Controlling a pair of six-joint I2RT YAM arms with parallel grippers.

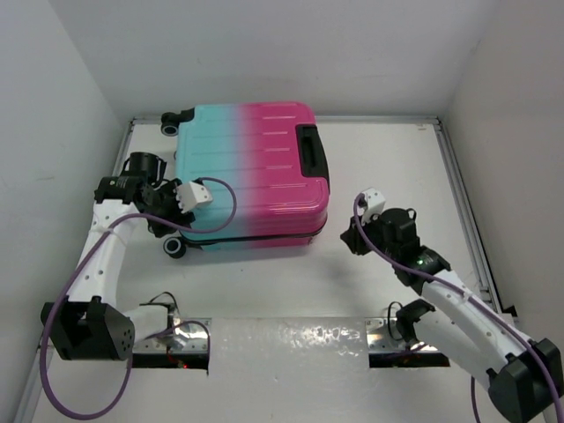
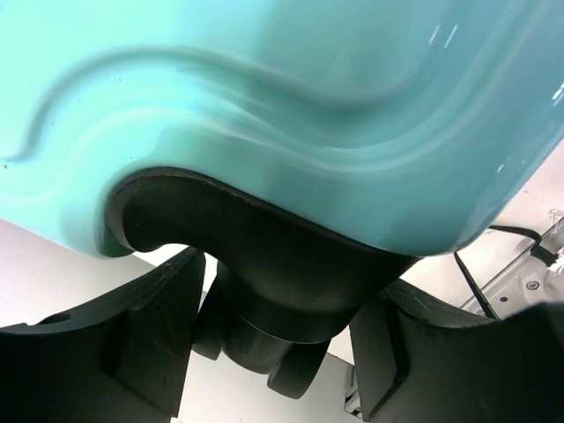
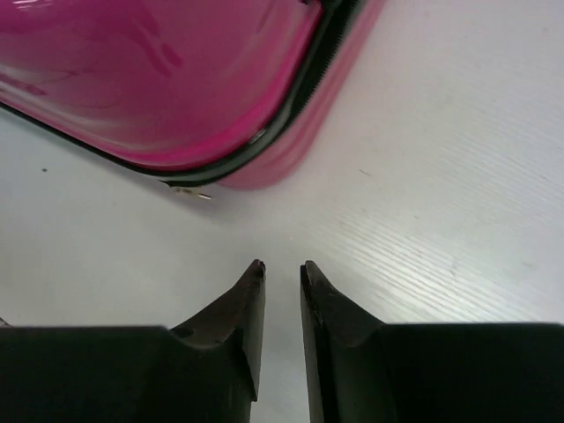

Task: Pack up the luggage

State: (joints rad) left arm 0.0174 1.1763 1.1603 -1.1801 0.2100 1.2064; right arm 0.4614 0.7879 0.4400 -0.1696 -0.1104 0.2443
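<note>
- Luggage (image 1: 251, 172): hard ribbed shell, teal at the left end fading to pink at the right. It is closed and lies flat on the counter (image 1: 388, 291), towards the back and left of centre.
- Handle (image 1: 310, 150): black, set into the pink end, lying flat against the shell.
- Wheels: black, at the teal end. One is at the far corner (image 1: 167, 123) and one at the near corner (image 2: 273, 352).
- Seam band (image 3: 308, 88): dark strip running round the pink corner between the two shell halves.
- Left gripper (image 2: 286, 278): at the near teal corner. The jaws stand partly apart, one on either side of the near wheel and its black housing. I cannot tell whether they are pressing on it.
- Right gripper (image 3: 282, 269): low over bare counter, just off the near pink corner and clear of the shell. The jaws are narrow, with only a thin slit between the tips and nothing between them.
- Left arm: white links, reaching up the left edge of the counter.
- Right arm: white links, angled in from the right.
</note>
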